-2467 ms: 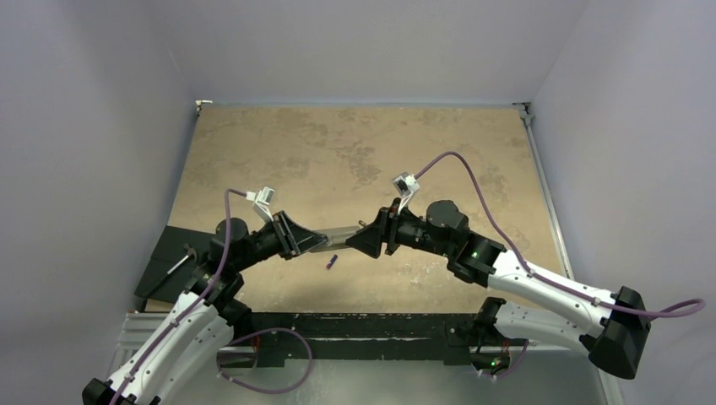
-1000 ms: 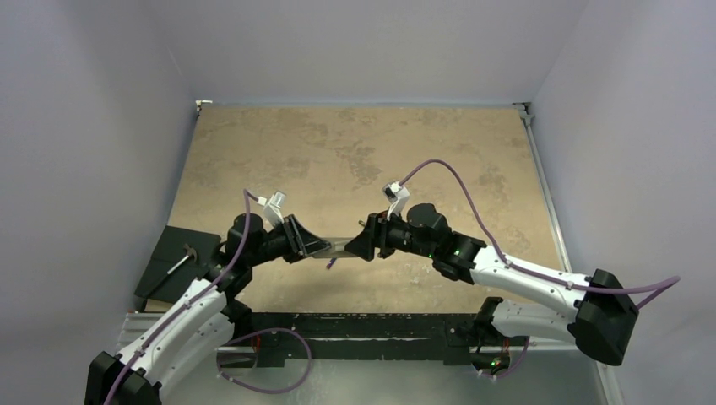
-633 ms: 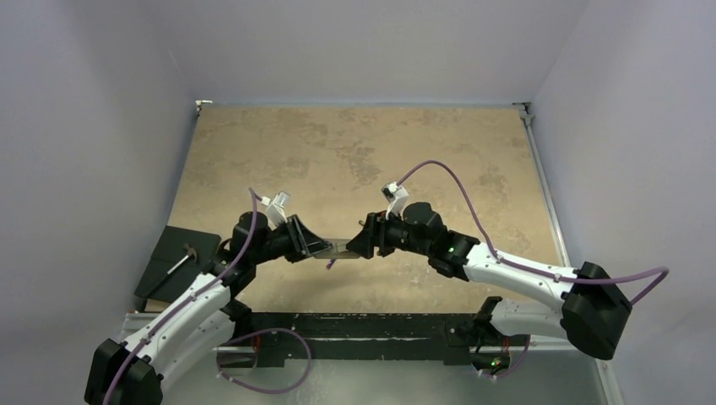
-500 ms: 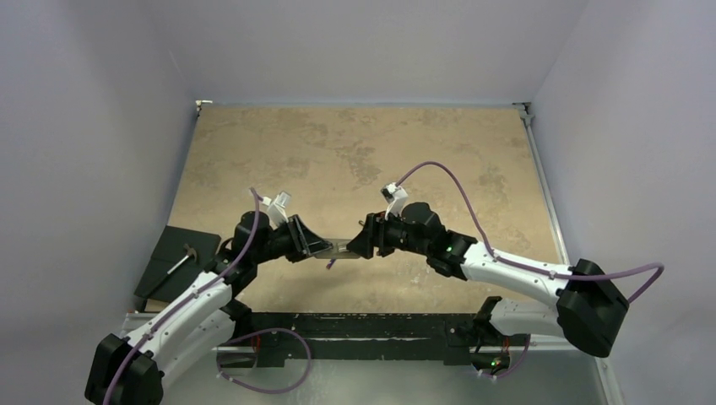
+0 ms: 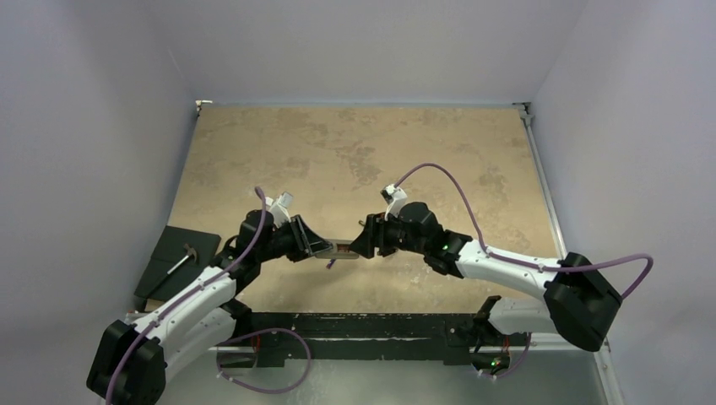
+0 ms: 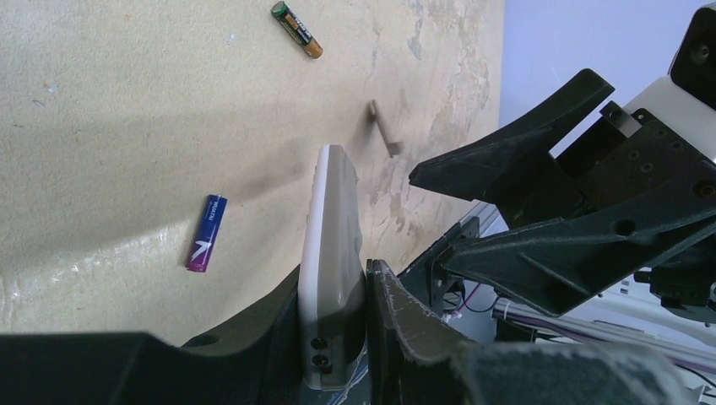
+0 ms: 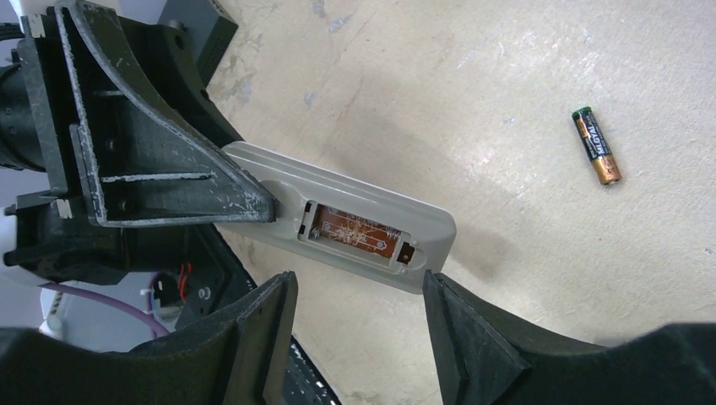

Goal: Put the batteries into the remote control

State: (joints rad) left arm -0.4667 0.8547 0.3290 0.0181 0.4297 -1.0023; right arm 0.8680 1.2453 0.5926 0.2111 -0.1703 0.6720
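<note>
My left gripper [image 6: 333, 283] is shut on one end of the remote control [image 6: 333, 228], holding it off the table, edge-on in the left wrist view. In the right wrist view the remote [image 7: 355, 221] shows its grey back, with an open battery recess [image 7: 359, 232] and a brown board inside. My right gripper [image 7: 359, 291] is open, its jaws just short of the remote's free end without touching it. A purple-blue battery [image 6: 206, 233] lies on the table below. A dark brown battery [image 7: 598, 145] lies farther off. From above, the remote [image 5: 342, 248] bridges both grippers.
A small thin brown L-shaped piece [image 6: 384, 128] lies on the tan table beyond the remote. A black box [image 5: 177, 257] sits at the table's left edge. A black rail [image 5: 363, 325] runs along the near edge. Walls close in the left, back and right.
Both arms have shifted slightly lower and closer together, and the remote stays in the left gripper. The right gripper has stayed open at the remote's free end.
</note>
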